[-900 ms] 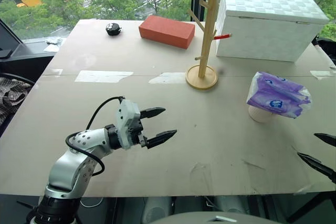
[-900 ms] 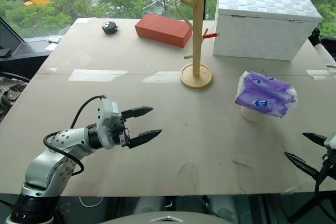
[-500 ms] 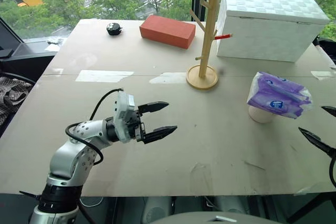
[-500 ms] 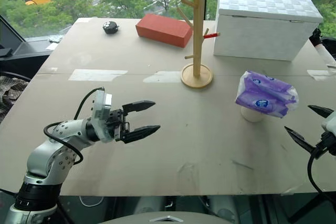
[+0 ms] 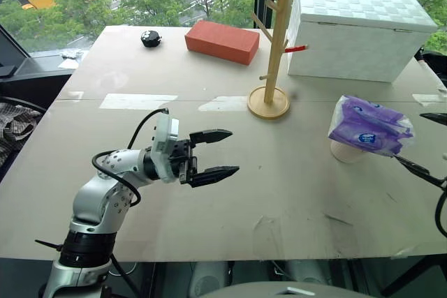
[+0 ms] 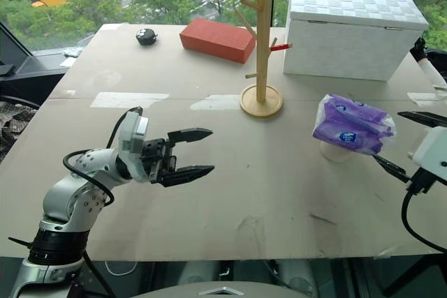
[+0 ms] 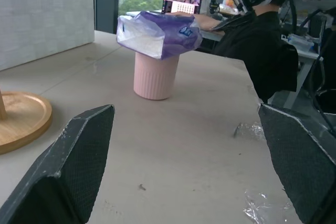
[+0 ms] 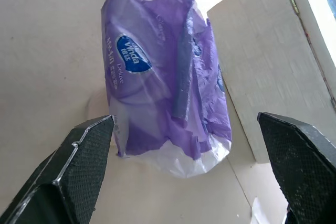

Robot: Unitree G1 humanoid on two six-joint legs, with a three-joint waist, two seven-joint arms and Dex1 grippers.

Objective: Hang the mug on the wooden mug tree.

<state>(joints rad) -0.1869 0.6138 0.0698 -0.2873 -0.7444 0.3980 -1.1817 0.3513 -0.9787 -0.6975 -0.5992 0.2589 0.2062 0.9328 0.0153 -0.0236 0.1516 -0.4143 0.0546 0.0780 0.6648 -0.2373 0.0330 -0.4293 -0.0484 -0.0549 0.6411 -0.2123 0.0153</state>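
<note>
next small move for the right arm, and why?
Probably close the open right tool on the tissue pack and lift it aside: the pack lies on top of the mug, covering its mouth, so the mug can't be gripped cleanly for the mug tree yet.

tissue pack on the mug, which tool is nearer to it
Right. The right tool is open just beside the tissue pack, which lies on top of the mug. The left tool hovers open, far across the table.
</note>
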